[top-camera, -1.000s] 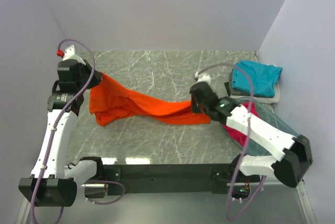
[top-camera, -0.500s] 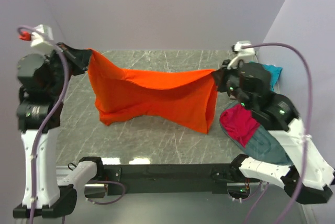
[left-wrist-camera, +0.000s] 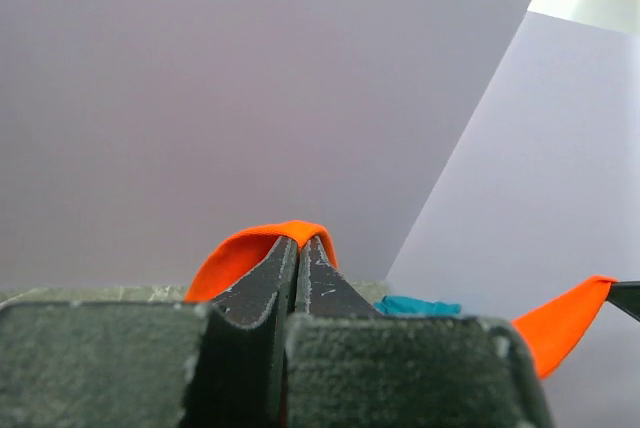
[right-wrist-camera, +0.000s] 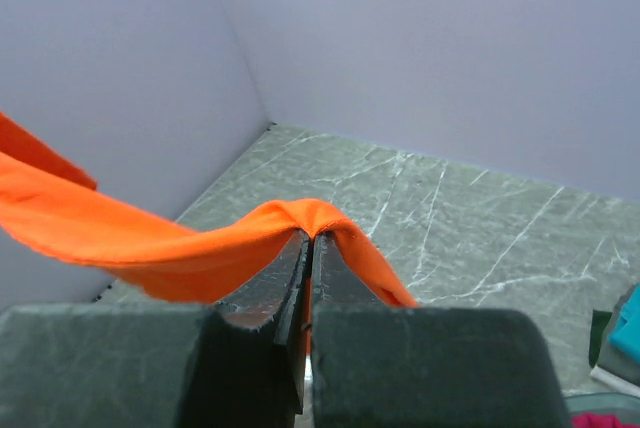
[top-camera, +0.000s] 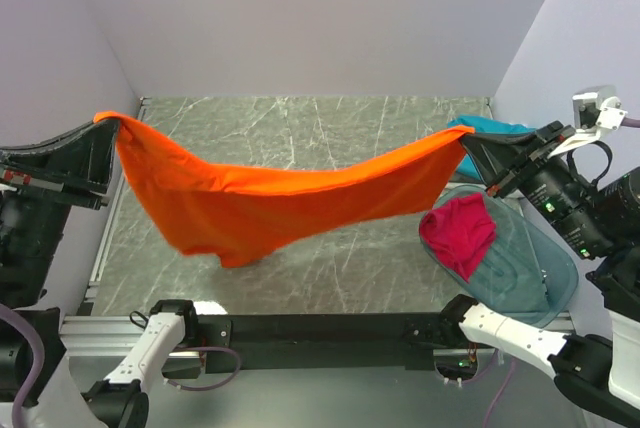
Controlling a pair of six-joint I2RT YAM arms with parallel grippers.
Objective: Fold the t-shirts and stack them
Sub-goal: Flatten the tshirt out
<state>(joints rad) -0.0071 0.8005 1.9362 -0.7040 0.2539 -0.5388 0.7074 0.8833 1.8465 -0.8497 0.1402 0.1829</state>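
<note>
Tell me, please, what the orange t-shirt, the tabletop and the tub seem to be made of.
The orange t-shirt: soft matte cloth; it sags and creases. The tabletop: grey-green stone look with white veins, faintly glossy; possibly laminate. The tub: clear bluish plastic; its contents show through.

Around the tub [top-camera: 560, 270]
Tub on the table's [top-camera: 300, 118] right near part; inner tee [top-camera: 458, 231] lies in the tub, back tee [top-camera: 500, 128] just behind the tub, hung tee [top-camera: 270, 203] left of the tub, above the table, spanning left gripper [top-camera: 100, 121] to right gripper [top-camera: 466, 144]
</note>
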